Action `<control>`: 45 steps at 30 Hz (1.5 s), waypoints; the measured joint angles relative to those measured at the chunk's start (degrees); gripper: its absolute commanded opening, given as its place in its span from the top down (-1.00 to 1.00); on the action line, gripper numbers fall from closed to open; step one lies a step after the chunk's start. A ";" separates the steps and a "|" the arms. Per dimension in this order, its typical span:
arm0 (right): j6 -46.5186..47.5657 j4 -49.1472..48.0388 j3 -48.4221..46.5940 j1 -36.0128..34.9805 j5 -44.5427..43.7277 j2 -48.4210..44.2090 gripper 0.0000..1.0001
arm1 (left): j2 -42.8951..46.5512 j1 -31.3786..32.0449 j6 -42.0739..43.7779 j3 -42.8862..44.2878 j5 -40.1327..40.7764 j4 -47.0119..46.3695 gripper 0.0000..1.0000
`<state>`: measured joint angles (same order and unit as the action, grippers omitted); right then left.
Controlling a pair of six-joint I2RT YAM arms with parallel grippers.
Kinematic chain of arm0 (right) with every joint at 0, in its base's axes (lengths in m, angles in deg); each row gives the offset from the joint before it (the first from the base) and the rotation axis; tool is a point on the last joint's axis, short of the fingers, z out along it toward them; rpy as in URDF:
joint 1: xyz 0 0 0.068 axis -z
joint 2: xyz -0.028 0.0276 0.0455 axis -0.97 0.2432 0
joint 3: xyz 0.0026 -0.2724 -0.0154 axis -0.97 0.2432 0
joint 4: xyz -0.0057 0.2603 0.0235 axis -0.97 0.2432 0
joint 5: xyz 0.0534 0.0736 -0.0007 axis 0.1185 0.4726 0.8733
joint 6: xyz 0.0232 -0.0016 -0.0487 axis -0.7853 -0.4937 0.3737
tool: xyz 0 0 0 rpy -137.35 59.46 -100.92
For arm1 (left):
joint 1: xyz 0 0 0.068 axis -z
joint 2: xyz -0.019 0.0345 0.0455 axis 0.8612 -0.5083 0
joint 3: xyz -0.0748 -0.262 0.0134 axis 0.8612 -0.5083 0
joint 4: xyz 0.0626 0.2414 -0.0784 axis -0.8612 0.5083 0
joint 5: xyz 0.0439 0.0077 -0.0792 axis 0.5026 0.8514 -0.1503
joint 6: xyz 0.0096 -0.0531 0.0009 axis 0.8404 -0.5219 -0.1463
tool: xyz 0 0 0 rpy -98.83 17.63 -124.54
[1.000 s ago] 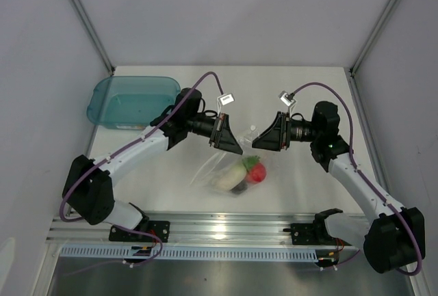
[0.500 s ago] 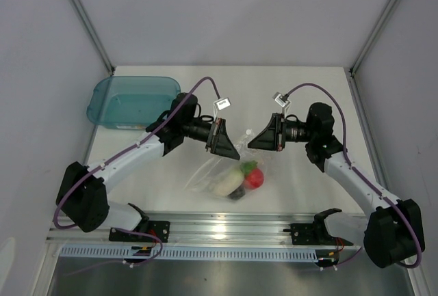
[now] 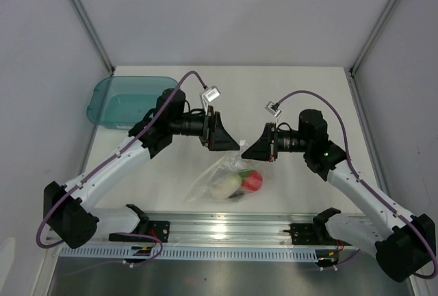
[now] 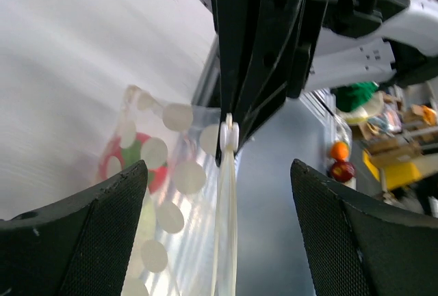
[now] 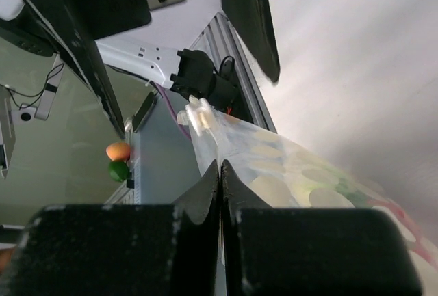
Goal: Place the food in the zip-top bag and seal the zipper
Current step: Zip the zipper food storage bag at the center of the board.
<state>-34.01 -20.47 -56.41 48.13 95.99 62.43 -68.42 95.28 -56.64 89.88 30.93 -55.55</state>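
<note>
Overhead view of two white robot arms reaching toward the middle of a pale surface [image 3: 294,98]. Between them is a small clear crinkly zip-top bag [image 3: 226,176]. Its top edge is drawn up toward the arms, and its body sits lower, near the metal rail [image 3: 226,226] at the front.

Inside the zip-top bag are a white oblong toy radish with green leaves [image 3: 224,185] and, touching it on the right, a red tomato-like ball [image 3: 252,181].

The left end effector [image 3: 229,144] is just above the bag's top edge. In the left wrist view its two black textured fingers [image 4: 75,234] stand wide apart on either side of the bag, touching nothing. The zipper [image 4: 226,200], a thin pale strip, runs up the middle of that view between them. It ends at a small white tab [image 4: 228,135]. White dots are printed on the clear plastic, and red and green shapes show through it.

The right end effector [image 3: 245,154] faces the left one from the other side. In the right wrist view its fingers [image 5: 198,197] are pressed tightly together, pinching the bag's top edge just below the white tab.

A translucent teal plastic tray [image 3: 123,104] sits at the far left of the surface, well apart from the bag.
</note>
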 measured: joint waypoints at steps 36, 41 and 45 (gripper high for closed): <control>3.26 21.24 -16.11 -19.37 -25.31 1.44 1.00 | 9.60 -0.02 4.74 -0.94 0.17 0.00 0.21; 3.28 21.29 -16.09 -19.19 -25.22 1.31 1.00 | 9.60 -0.04 4.76 -1.38 -2.62 -1.07 0.24; 3.30 21.27 -15.58 -18.67 -24.76 0.59 1.00 | 9.20 -0.11 4.52 -2.58 -4.50 -2.62 0.38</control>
<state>-30.71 0.80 -71.99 29.47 71.22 63.02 -59.22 95.17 -52.11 87.30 26.42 -58.18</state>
